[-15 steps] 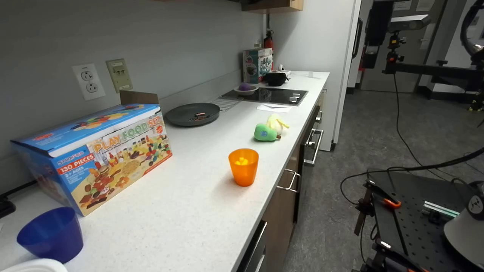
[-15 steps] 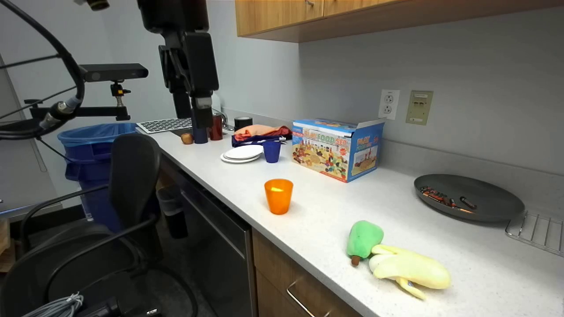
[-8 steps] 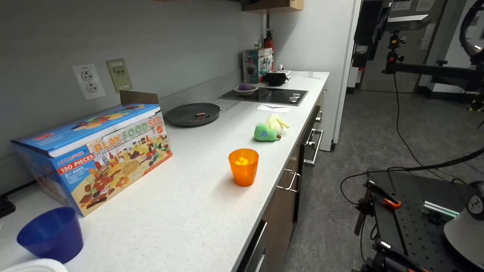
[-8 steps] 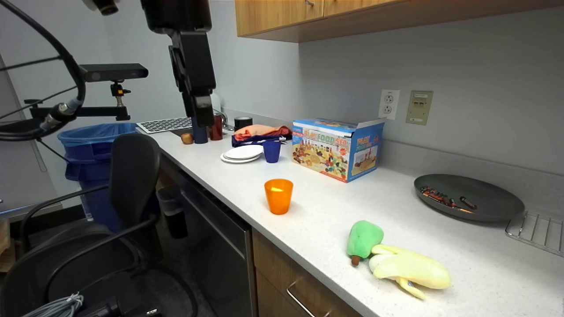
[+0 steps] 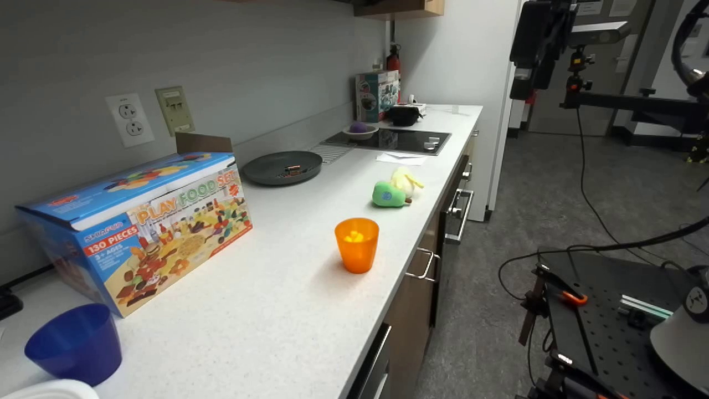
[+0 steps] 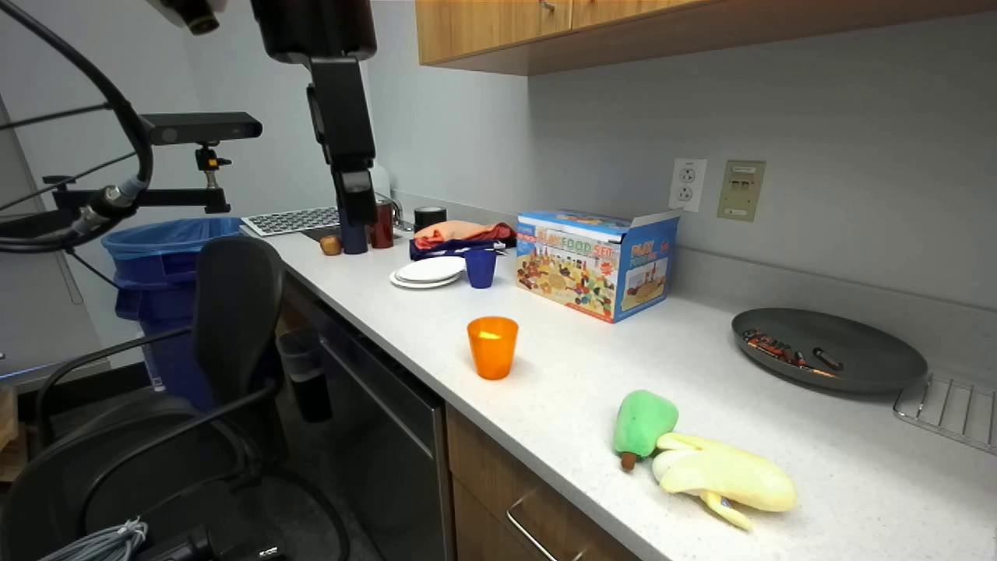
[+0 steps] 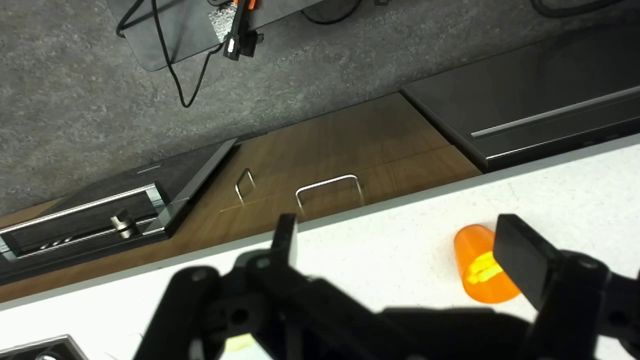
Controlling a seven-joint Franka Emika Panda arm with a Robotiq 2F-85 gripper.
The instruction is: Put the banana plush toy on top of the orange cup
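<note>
- Tool (image 7: 397,250): jaws spread wide, bare table (image 6: 576,366) seen btwn them in wrist view; hangs up in the air in both exterior views, well apart from cup & plush toys.
- Banana plush toy (image 6: 736,479): pale yellow, lying on table, well apart from orange cup.
- Green pear-shaped plush (image 6: 645,421): right by banana; touching or just beside, can't tell.
- Orange cup (image 6: 492,354): upright on table nr its edge, w/ yellow bits inside; part hidden by tool in wrist view.
- Dark blue cup (image 6: 480,269): btwn white plates (image 6: 430,269) & Play Food Set box (image 6: 580,269).
- Dark pan (image 6: 864,335): nr wall, w/ batteries (image 6: 827,358) in it; wire rack (image 6: 944,407) just beside.
</note>
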